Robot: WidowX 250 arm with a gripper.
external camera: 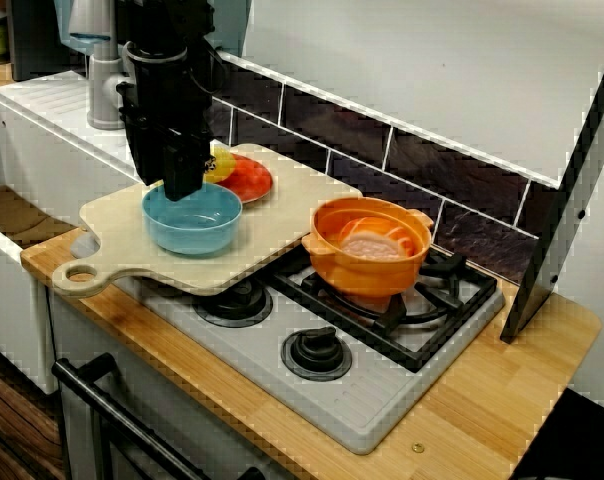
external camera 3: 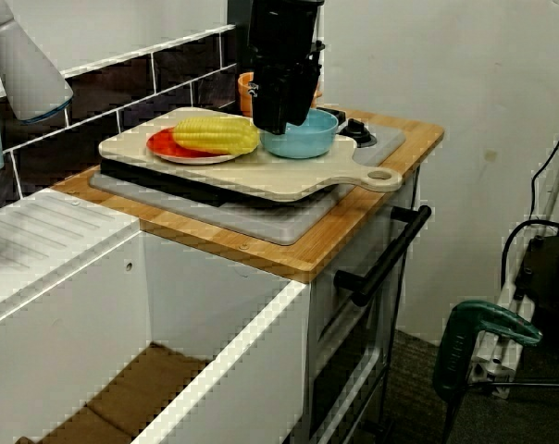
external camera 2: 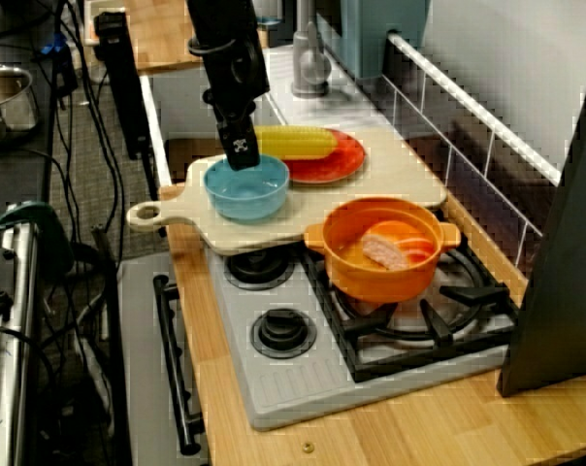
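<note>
Currently I am reading the gripper (external camera: 182,186) as hanging at the plate-side rim of the blue bowl (external camera: 192,222). The bowl is sitting upright on the cutting board (external camera: 277,235), just beside the red plate (external camera: 252,182) carrying the corn (external camera 2: 293,143). I cannot tell from any view whether the fingers are pinching that rim or standing free of it. I am judging the bowl rigid, light, smooth-walled and likely slippery; the rim, one finger inside and one outside, is looking like the workable hold. Being round, it is showing no long axis, and its mouth is facing straight up. The orange pot (external camera: 370,245) is sitting apart on the burner.
</note>
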